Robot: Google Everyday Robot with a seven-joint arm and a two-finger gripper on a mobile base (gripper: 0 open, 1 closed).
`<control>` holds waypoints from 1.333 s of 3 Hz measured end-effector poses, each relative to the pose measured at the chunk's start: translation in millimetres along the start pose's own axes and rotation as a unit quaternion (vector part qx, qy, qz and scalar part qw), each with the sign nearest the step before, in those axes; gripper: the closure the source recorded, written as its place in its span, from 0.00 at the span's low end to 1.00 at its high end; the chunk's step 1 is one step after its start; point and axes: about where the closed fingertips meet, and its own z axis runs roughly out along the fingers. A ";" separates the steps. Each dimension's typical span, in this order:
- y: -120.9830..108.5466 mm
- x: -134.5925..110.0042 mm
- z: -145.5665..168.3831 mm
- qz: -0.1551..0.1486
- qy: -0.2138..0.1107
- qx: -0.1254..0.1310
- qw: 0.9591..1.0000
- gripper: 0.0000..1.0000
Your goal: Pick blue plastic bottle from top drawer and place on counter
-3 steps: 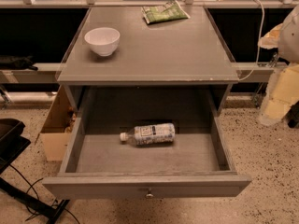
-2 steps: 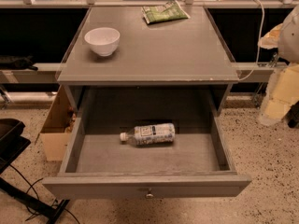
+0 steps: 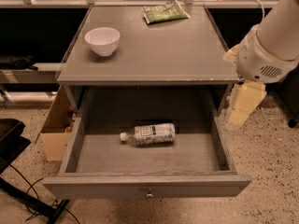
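Note:
The blue plastic bottle [image 3: 149, 134] lies on its side in the open top drawer [image 3: 145, 185], near the middle, with its white cap pointing left. The counter [image 3: 173, 50] is the grey top of the cabinet above the drawer. My gripper [image 3: 244, 106] hangs pointing down from the white arm [image 3: 275, 36] at the right. It is just outside the drawer's right wall, below the counter's front right corner. It is apart from the bottle and to its right, with nothing seen in it.
A white bowl [image 3: 102, 40] stands on the counter's left side. A green snack packet [image 3: 164, 11] lies at its back edge. A cardboard box [image 3: 57, 129] stands on the floor left of the cabinet. A black stand and cables [image 3: 14, 153] are at the lower left.
My arm and gripper have moved left, closer to the drawer's right side. The bottle, bowl and packet have not moved.

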 end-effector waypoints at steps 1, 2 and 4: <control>-2.0 -26.7 59.2 -0.030 0.011 -0.013 0.999 0.00; -2.1 -54.2 129.6 -0.064 0.045 -0.043 0.996 0.00; -2.6 -101.4 231.7 -0.104 0.109 -0.075 0.986 0.00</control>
